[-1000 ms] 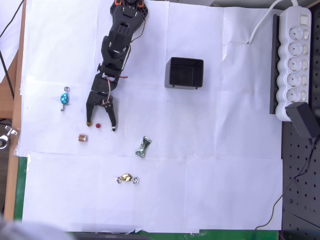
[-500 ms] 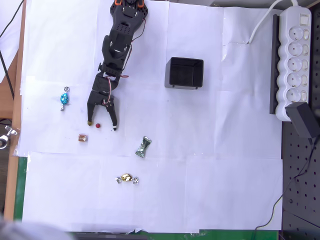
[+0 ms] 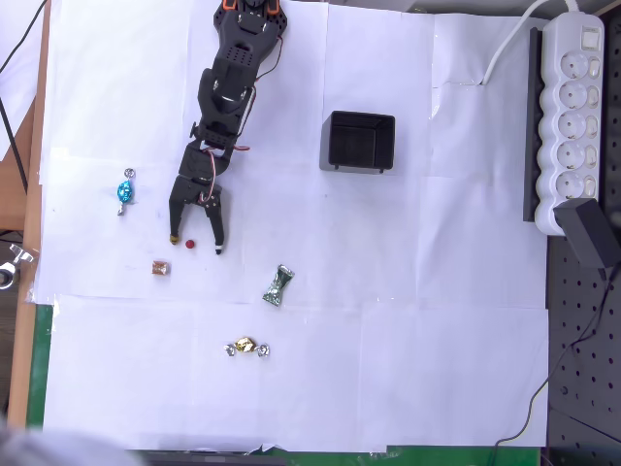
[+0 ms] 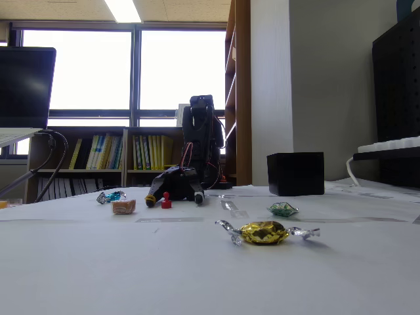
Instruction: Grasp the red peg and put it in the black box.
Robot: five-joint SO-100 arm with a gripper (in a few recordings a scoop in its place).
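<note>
The gripper (image 3: 194, 243) is down at the worktop (image 3: 388, 291) with its two fingers spread wide, holding nothing. The red peg (image 3: 190, 244) sits between the fingertips, nearer the left one in the overhead view, and seems to touch neither.

The peg looks tiny, rigid and very light, probably hard plastic. It should not crush, but a piece this small could easily skid on the white paper or flick away if one finger reaches it first. From above it reads as a mere dot; the fixed view shows the red peg (image 4: 166, 201) standing upright with a narrower stem on a broader foot. My judgement is that the stem, low down near the foot, is the place to pinch, with the fingers closing evenly from both sides.

The overhead view gives the layout: the black box (image 3: 358, 142) lies well apart, up and to the right of the gripper, with a blue candy (image 3: 125, 191), a brown-gold square candy (image 3: 160, 268), a green candy (image 3: 277, 286) and a gold candy (image 3: 245, 347) scattered about. The fixed view adds heights: the gripper (image 4: 172, 197) lies low at the surface, and the walls of the black box (image 4: 295, 173) stand tall enough to need a clear lift.
</note>
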